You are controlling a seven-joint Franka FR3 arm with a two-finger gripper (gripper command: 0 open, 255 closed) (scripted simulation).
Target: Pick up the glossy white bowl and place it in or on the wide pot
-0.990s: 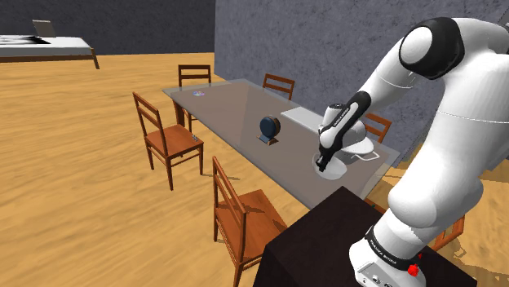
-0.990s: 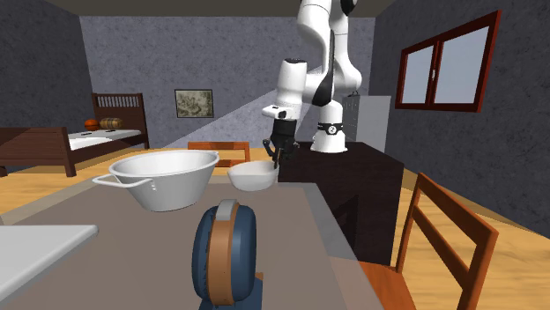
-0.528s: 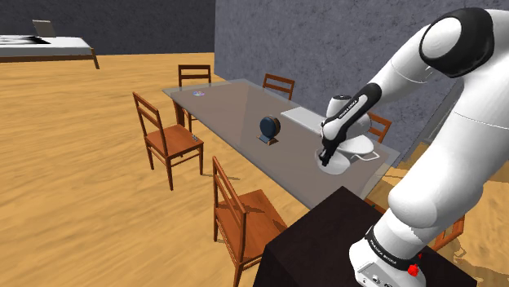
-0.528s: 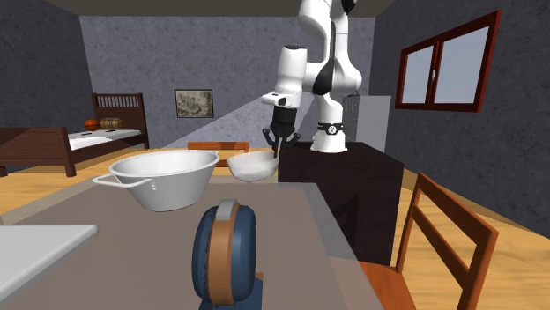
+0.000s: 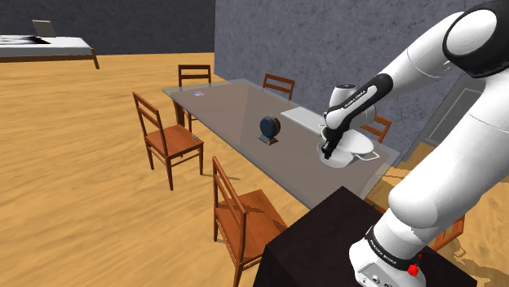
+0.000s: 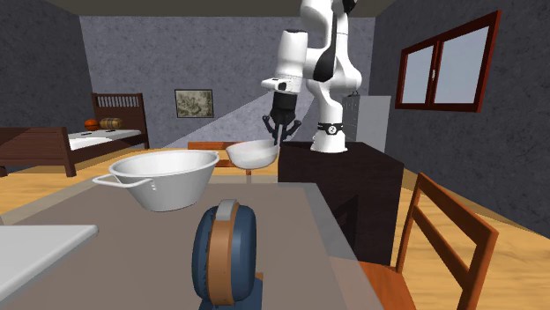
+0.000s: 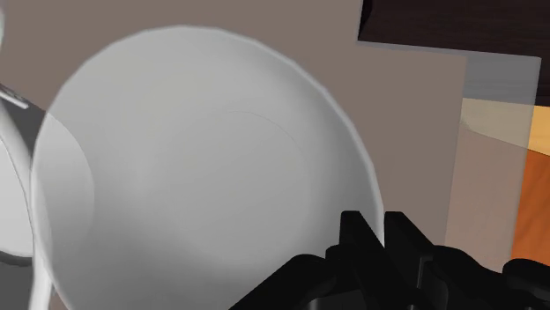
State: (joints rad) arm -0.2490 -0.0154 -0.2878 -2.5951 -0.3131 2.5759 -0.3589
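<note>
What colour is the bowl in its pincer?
The bowl is white; wrist view shows it best.

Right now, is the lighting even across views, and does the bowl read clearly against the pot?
Shoulder view: even light, no glare, but the white bowl blends into the white pot behind it. Second exterior view: a paler band slants across the back wall, and the bowl stands out against it. Wrist view: grey shading inside the bowl; the pincer at its rim is flat black.
</note>
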